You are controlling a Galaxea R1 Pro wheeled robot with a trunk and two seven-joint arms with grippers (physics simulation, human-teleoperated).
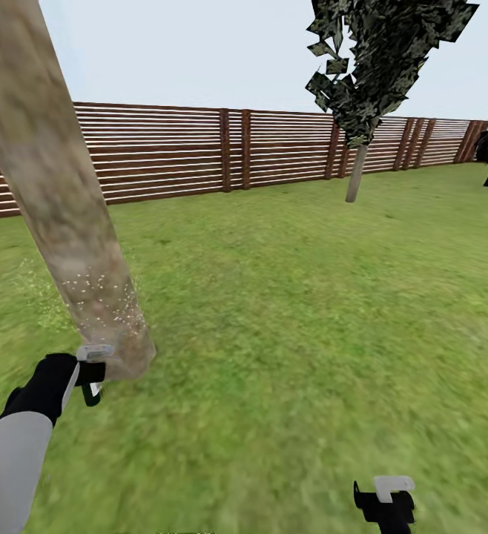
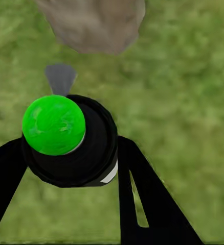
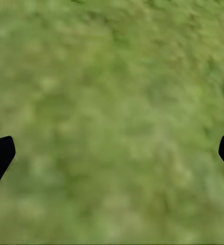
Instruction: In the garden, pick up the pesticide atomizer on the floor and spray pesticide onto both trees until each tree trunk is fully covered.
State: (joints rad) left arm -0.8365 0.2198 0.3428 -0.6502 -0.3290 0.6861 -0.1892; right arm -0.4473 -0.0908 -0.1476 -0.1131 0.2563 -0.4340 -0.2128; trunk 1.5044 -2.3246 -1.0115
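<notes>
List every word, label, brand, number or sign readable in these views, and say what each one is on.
None: no readable text in any view.
The atomizer in the left gripper has a green cap, a black body and a small white patch, with no lettering legible.
The near tree trunk, the fence and the open right gripper carry no markings.
</notes>
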